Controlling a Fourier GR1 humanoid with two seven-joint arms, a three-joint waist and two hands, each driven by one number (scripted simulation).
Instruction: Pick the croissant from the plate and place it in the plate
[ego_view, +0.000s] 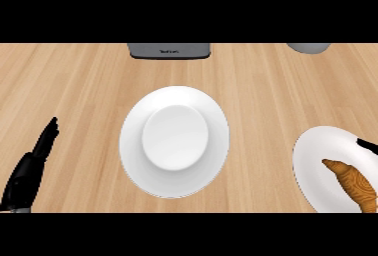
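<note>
The croissant (353, 184) lay on the right plate (314, 160); the centre plate (133, 135) sat bare, the left hand (33, 160) resting straight-fingered, the right hand (367, 145) barely visible, grip unclear

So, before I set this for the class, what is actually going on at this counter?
A golden-brown croissant lies on a white plate at the view's right edge, not yet picked up. A black right hand barely shows beside that plate, holding nothing visible. A second, empty white plate sits mid-counter on the light wooden counter. The black left hand rests open at lower left, fingers straight.
</note>
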